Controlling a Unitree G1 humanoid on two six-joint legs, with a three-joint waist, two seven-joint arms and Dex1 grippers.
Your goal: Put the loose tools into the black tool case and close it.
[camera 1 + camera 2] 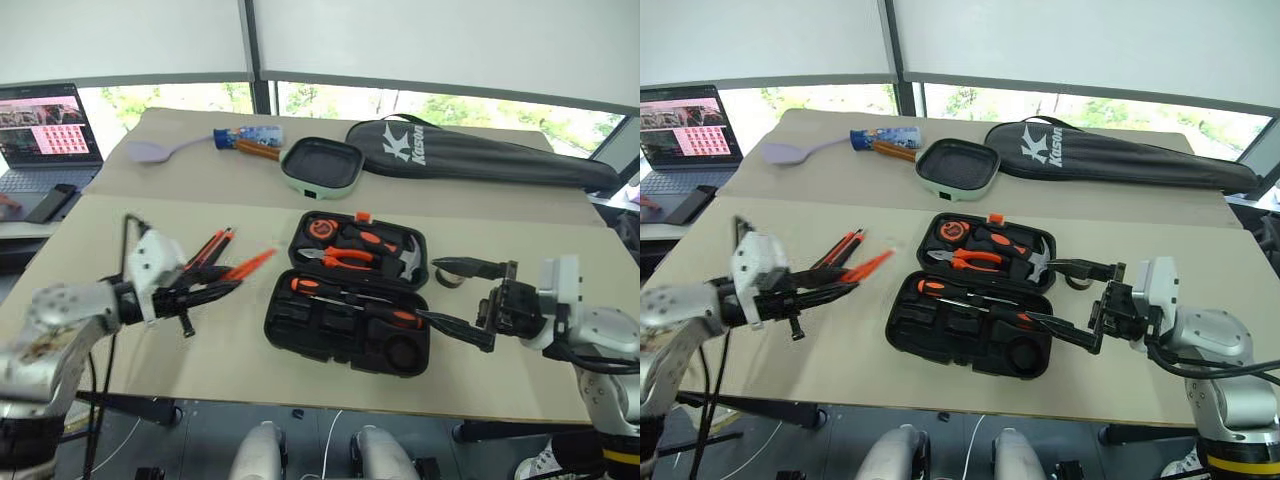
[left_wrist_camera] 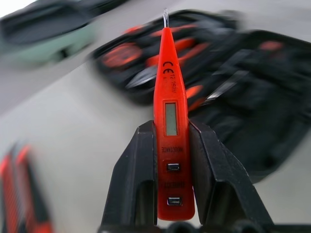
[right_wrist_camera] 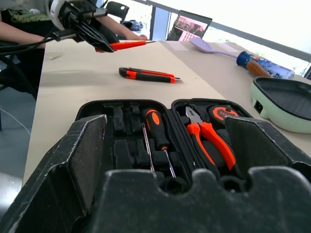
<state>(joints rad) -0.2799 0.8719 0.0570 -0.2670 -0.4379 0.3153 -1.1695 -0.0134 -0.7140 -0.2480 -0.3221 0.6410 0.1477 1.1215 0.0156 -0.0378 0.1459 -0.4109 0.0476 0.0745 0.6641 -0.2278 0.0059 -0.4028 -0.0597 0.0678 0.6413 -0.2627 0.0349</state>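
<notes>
Left gripper: my left gripper point(image 1: 215, 290) is clenched on the small orange tester screwdriver point(image 2: 171, 116), lifted off the desk, its metal tip pointing toward the case.
Step in hand: I judge this to be carrying the tester across to its recess. To do it well I should keep the tool level, line its length up with a narrow free slot, and lower it before letting go.
Left side of desk: the orange-and-black utility knife point(image 3: 146, 74) lies on the beige desk point(image 1: 180, 360), just beyond my left gripper. A laptop sits past the far left edge, well apart.
Centre: the black moulded plastic tool case point(image 1: 345, 305) lies wide open near the front edge. Two long orange-and-black screwdrivers are bedded in the near half; pliers, hammer and tape measure fill the far half.
Open room: bare desk lies between my left gripper and the case, so the path is free.
Right side: a small dark tape roll point(image 1: 450, 278) rests just beside the case.
Right gripper: my right gripper point(image 1: 455, 297) is released, hanging empty beside the case's right end.
</notes>
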